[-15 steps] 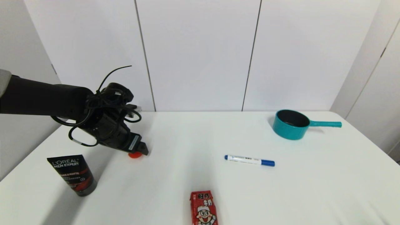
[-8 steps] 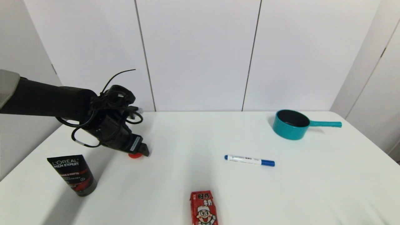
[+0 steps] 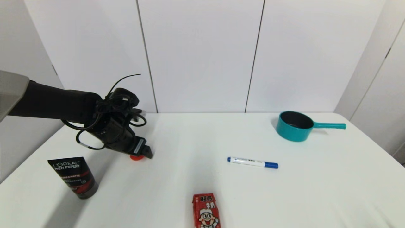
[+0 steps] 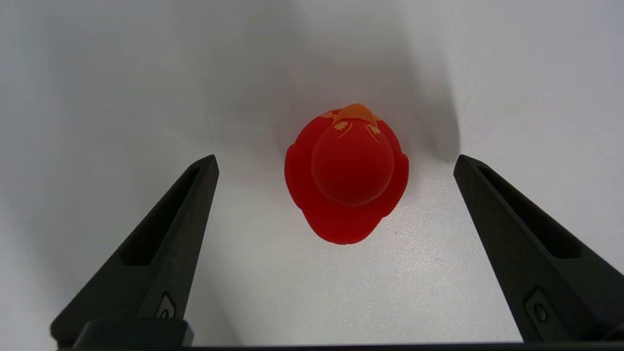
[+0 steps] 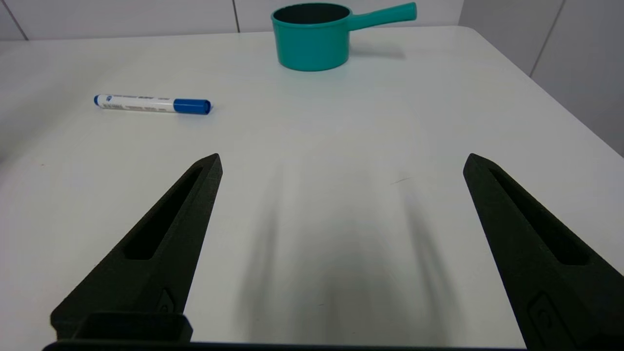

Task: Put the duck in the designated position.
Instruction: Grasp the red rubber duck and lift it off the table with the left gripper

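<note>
The small red duck (image 4: 347,175) stands on the white table, seen from above in the left wrist view, orange beak pointing away. My left gripper (image 4: 336,163) hangs just over it, open, with one black finger on each side and clear gaps to both. In the head view the left gripper (image 3: 142,154) is at the table's left and only a red sliver of the duck (image 3: 136,157) peeks out beneath it. My right gripper (image 5: 341,161) is open and empty over bare table; it is out of the head view.
A teal pot (image 3: 294,126) with a long handle sits at the back right. A blue-capped marker (image 3: 252,162) lies mid-table. A red cartoon-face milk carton (image 3: 206,211) stands at the front edge. A black L'Oreal tube (image 3: 73,176) stands front left.
The left arm has shifted slightly to the right and lower over the duck. The duck and the other objects have stayed put.
</note>
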`<action>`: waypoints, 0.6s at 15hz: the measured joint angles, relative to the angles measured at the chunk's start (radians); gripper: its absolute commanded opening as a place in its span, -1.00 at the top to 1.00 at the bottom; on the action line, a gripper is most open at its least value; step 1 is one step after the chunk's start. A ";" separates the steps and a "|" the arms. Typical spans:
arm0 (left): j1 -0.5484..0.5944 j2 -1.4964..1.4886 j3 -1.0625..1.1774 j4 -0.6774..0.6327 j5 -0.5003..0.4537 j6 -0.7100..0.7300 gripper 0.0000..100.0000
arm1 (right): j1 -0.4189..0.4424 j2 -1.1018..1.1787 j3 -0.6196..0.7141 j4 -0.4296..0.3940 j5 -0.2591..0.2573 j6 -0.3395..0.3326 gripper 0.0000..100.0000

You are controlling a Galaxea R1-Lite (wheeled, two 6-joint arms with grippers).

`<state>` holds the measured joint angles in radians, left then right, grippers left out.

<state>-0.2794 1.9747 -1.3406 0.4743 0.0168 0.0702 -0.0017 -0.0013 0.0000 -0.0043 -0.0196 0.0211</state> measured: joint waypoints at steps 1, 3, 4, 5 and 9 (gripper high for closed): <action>0.000 0.001 0.000 -0.003 0.000 -0.001 1.00 | 0.000 0.000 0.000 0.000 0.000 0.000 -1.00; 0.000 0.005 0.000 -0.002 0.000 -0.001 1.00 | 0.000 0.000 0.000 0.000 0.000 0.000 -1.00; 0.000 0.007 0.001 -0.002 0.000 0.000 1.00 | 0.000 0.000 0.000 0.000 0.000 0.000 -1.00; 0.000 0.010 0.001 -0.002 0.000 0.000 1.00 | 0.000 0.000 0.000 0.000 0.000 0.000 -1.00; 0.000 0.015 0.005 -0.004 0.000 -0.002 1.00 | 0.000 0.000 0.000 0.000 0.000 0.000 -1.00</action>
<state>-0.2789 1.9896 -1.3360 0.4704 0.0164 0.0683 -0.0017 -0.0013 0.0000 -0.0043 -0.0196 0.0215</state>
